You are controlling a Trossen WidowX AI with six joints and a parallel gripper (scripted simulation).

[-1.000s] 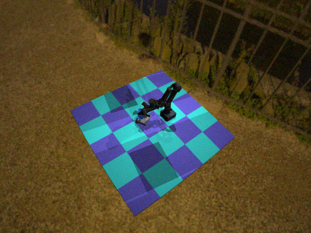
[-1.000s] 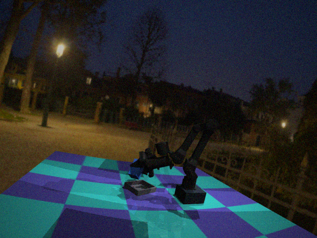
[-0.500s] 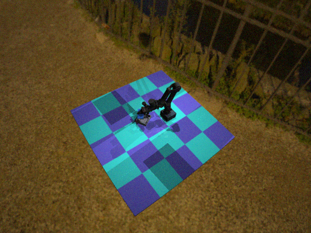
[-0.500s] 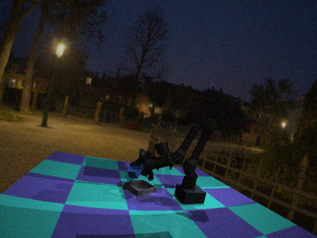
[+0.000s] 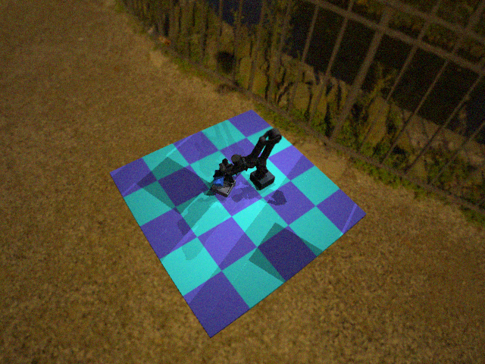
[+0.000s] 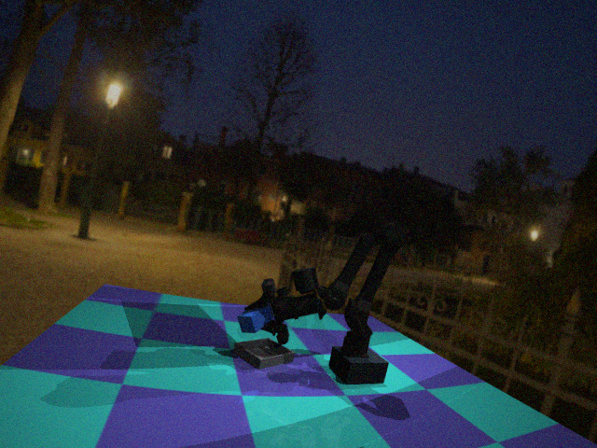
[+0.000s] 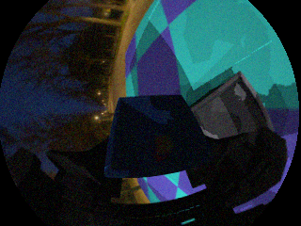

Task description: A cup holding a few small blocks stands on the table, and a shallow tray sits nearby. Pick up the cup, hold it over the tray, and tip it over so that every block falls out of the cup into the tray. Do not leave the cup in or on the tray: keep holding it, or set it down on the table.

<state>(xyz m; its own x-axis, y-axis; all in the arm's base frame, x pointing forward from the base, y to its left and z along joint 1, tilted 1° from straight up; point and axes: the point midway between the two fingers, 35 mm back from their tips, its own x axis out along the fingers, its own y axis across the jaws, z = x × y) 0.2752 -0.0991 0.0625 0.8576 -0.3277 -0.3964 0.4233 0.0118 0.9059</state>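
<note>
End effector clamped on cup. Tipping over tray seems underway; next, I roll further, mouth down, grip firm.

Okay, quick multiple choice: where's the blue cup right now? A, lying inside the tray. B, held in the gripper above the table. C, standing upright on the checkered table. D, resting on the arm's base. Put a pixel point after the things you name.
B: the exterior view shows the blue cup (image 5: pixel 218 181) (image 6: pixel 254 320) (image 7: pixel 157 137) tilted and raised off the table, with the gripper (image 6: pixel 270 315) shut on it.
</note>
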